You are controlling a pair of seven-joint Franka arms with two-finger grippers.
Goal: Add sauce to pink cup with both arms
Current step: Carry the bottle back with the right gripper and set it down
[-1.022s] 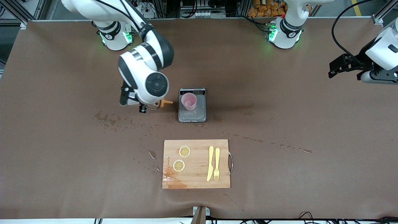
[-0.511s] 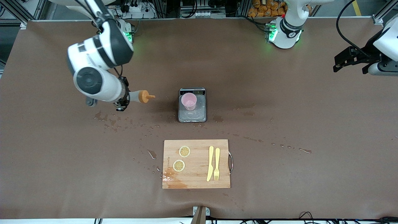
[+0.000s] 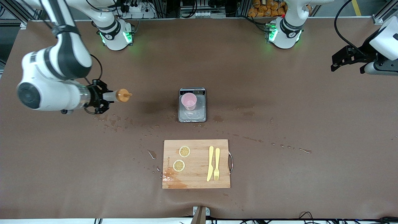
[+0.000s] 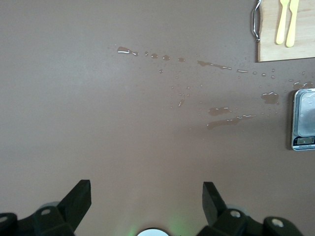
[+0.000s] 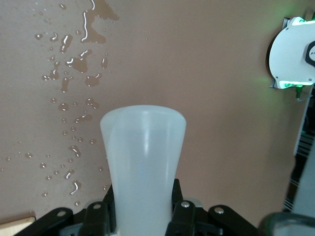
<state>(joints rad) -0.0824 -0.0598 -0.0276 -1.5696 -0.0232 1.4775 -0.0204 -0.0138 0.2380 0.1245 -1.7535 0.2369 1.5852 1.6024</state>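
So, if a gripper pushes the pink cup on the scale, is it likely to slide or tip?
The pink cup looks small, thin and probably light, so a push could tip it. It stands on the scale, whose tray looks wet, so it may slide easily. Its tapered shape suggests a narrow base, hence less stability.

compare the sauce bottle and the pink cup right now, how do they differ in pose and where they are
The sauce bottle lies sideways in the air, clamped in the right gripper over wet table toward the right arm's end; the pink cup stands upright on the scale. The bottle is whitish with an orange cap; the cup is plain pink and open-topped. Both are small plastic containers. The left gripper waits open.
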